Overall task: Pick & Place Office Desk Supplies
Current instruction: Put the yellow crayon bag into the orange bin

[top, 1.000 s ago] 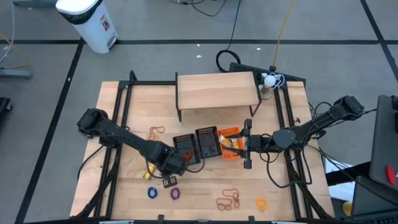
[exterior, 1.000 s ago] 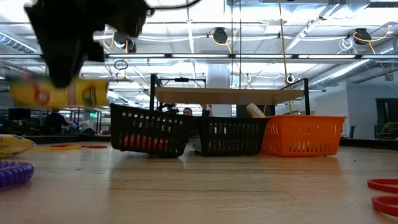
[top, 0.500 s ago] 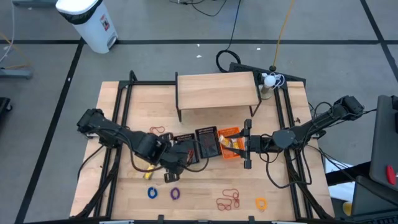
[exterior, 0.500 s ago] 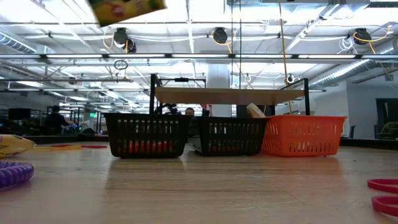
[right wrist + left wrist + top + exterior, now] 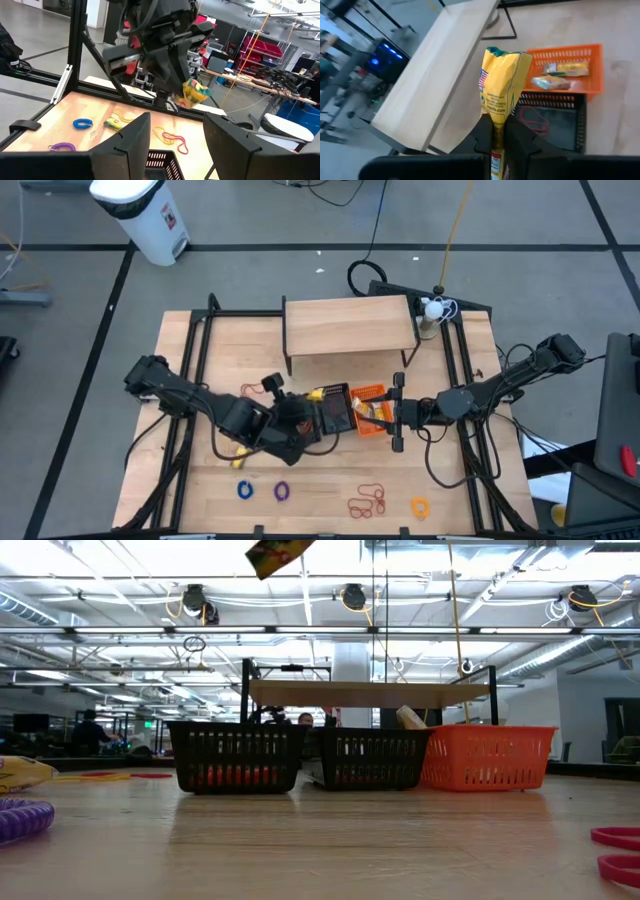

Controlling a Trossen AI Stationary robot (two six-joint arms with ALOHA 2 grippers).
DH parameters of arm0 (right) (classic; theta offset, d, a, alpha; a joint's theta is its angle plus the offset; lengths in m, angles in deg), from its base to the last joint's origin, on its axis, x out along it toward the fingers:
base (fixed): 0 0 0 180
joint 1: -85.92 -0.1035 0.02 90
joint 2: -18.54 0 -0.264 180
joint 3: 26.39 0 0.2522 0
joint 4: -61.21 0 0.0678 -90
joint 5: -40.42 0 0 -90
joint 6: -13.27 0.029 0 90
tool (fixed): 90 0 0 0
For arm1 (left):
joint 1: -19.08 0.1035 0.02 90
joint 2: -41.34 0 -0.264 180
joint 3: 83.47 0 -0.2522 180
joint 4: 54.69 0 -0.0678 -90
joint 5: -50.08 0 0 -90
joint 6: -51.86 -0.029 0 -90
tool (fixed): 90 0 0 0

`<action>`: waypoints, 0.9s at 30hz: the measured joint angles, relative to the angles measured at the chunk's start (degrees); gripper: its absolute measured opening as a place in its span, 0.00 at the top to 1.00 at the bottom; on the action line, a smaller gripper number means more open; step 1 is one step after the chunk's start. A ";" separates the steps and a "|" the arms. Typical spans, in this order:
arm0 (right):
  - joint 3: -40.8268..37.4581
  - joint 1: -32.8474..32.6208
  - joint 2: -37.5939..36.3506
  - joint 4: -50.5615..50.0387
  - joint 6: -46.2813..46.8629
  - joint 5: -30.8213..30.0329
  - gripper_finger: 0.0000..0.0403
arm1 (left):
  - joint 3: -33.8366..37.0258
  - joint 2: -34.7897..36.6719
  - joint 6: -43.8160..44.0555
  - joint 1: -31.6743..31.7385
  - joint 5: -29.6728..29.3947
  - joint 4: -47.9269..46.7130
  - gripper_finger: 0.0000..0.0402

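Left hand: closed tight on the lower end of a yellow crayon packet, which stands upright out of the fingers. In the high view the left hand is raised over the table, above the left black basket, with the packet's end showing at its 1 o'clock. In the low view the packet is high above the baskets, tilted.

Right hand: fingers part open, holding nothing. In the high view the right hand reaches in from 3 o'clock of the orange basket, its fingers over the basket's right part.

Three baskets stand in a row at table centre, below a wooden shelf: the left black one, a middle black basket and the orange one. The orange basket holds small wrapped packets; the middle black basket holds red elastic loops.

Loose supplies on the table's near edge: a blue ring, a purple ring, red elastic loops, a yellow ring. A yellow piece lies at 8 o'clock of the left hand.
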 joint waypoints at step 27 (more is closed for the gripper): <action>0.02 5.75 0.00 2.62 -3.49 -0.02 0.58 | 9.49 0.02 -19.43 5.60 -5.28 18.55 0.95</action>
